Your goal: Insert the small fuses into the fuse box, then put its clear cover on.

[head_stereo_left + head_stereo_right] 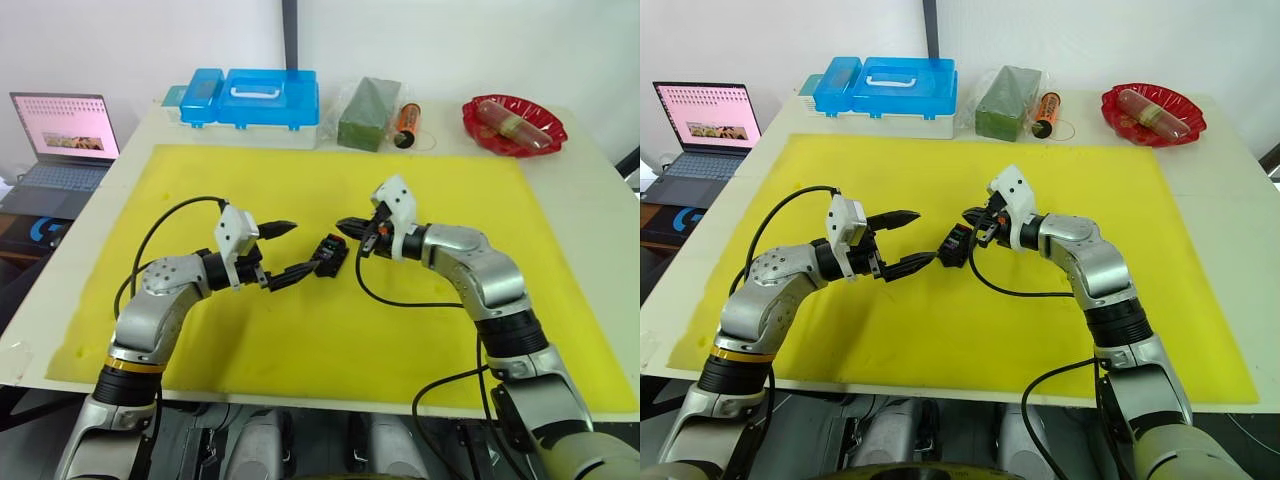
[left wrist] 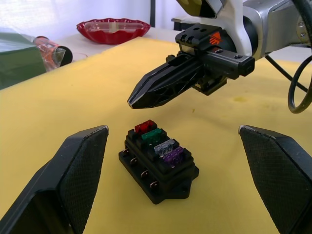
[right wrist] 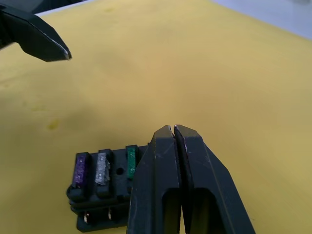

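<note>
The black fuse box [image 2: 158, 170] lies on the yellow mat [image 1: 300, 340] between my two grippers. Four small fuses stand in a row in its slots: red [image 2: 145, 126], green [image 2: 155, 135], grey [image 2: 164, 146] and purple [image 2: 173, 156]. My left gripper [image 1: 303, 246] is open, one finger on each side of the box without touching it. My right gripper [image 1: 341, 224] is shut and empty, its tip hovering just above the red end of the row. In the right wrist view its fingers [image 3: 174, 161] hide the red fuse. The clear cover is out of view.
Along the table's far edge stand a blue plastic case [image 1: 250, 98], a green block [image 1: 368, 112], an orange cylinder [image 1: 407, 124] and a red bowl [image 1: 513, 123]. A laptop [image 1: 62, 140] sits off the table at far left.
</note>
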`<move>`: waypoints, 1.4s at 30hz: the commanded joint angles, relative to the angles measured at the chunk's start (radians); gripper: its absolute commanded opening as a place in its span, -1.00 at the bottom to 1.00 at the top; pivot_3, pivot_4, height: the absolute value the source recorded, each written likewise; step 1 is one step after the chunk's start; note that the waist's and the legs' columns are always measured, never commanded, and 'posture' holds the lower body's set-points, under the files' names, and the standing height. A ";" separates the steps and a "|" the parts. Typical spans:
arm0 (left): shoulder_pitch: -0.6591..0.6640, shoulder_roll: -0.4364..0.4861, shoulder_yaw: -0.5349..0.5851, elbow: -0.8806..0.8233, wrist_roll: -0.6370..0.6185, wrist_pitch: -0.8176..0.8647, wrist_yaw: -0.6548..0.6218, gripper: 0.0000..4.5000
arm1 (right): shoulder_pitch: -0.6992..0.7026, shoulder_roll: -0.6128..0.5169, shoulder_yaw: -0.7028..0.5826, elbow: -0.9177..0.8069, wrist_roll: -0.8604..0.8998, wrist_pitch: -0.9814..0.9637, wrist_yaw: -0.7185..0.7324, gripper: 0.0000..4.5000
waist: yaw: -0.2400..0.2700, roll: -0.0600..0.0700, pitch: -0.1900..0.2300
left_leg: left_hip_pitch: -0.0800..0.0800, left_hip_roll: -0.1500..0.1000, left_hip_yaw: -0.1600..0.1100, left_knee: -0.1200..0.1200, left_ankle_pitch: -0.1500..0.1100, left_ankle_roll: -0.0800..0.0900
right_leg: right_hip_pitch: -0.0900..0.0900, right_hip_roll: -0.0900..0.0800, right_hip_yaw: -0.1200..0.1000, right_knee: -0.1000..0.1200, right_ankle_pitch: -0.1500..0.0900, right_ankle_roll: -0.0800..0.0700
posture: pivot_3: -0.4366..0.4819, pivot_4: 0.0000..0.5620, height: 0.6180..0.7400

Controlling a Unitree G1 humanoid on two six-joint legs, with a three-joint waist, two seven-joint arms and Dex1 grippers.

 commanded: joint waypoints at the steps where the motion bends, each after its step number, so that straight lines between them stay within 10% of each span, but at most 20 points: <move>1: -0.006 0.000 0.011 -0.026 -0.008 -0.011 0.004 1.00 | -0.013 0.011 -0.003 0.003 -0.005 -0.022 0.010 -0.99 | 0.000 0.000 0.000 | 0.000 0.000 0.000 0.000 0.000 0.000 | 0.000 0.000 0.000 0.000 0.000 0.000 | -0.05 -0.47 1.00; 20: 0.011 0.011 0.007 -0.045 -0.006 -0.007 0.006 1.00 | 0.018 0.005 0.047 0.038 -0.074 -0.057 0.041 -0.99 | -0.001 0.000 0.000 | 0.000 0.000 0.000 0.000 0.000 0.000 | 0.000 0.000 0.000 0.000 0.000 0.000 | -0.05 -0.47 1.00; 28: 0.063 0.021 0.020 -0.088 0.009 -0.016 0.031 1.00 | 0.013 0.008 -0.162 -0.260 0.120 0.063 -0.016 -0.99 | 0.002 0.002 0.001 | -0.001 0.000 0.000 0.000 0.000 0.000 | -0.001 0.000 0.000 0.000 0.000 0.000 | -0.05 -0.47 1.00; 35: 0.176 -0.017 -0.012 -0.200 0.043 0.023 0.164 1.00 | 0.265 -0.318 -0.239 -0.557 0.102 0.044 0.113 0.08 | 0.012 0.000 0.001 | -0.001 -0.001 -0.003 0.000 -0.001 0.002 | 0.002 -0.002 -0.002 -0.004 0.000 0.000 | -0.05 -0.47 1.00; 42: 0.188 -0.143 -0.113 -0.197 0.136 0.038 0.322 1.00 | 0.524 -0.395 -0.416 -0.675 0.129 0.073 0.060 0.98 | 0.007 0.000 0.001 | 0.000 0.000 -0.002 0.000 -0.001 0.002 | 0.003 -0.002 -0.002 -0.003 0.000 0.000 | -0.05 -0.47 1.00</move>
